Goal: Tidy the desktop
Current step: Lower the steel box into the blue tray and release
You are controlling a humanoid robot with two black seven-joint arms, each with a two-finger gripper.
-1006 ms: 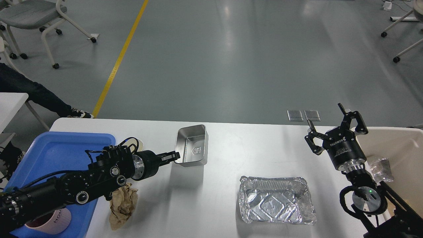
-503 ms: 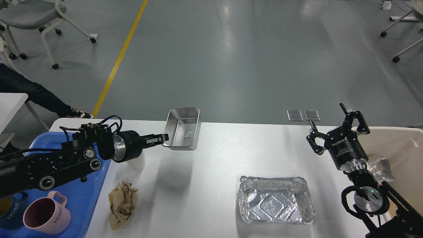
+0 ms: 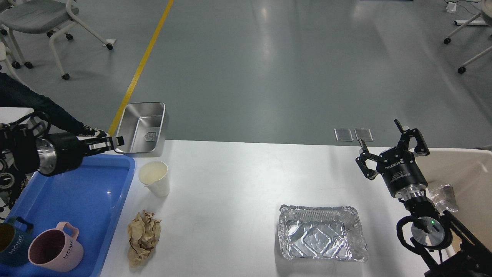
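Blue mug (image 3: 9, 246) cut off; left pincer (image 3: 115, 141) pinching tin (image 3: 143, 127).

A brushed steel tin (image 3: 142, 123) is held in the air; a crinkled shiny foil tray (image 3: 321, 238), rough crumpled brown paper (image 3: 143, 237) and a matt paper cup (image 3: 154, 178) share the smooth, slightly glossy white counter (image 3: 238, 200).

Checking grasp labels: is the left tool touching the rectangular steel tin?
Touching. The head view shows the left tool shut on the near rim of the rectangular steel tin, holding it in the air above the white desktop.
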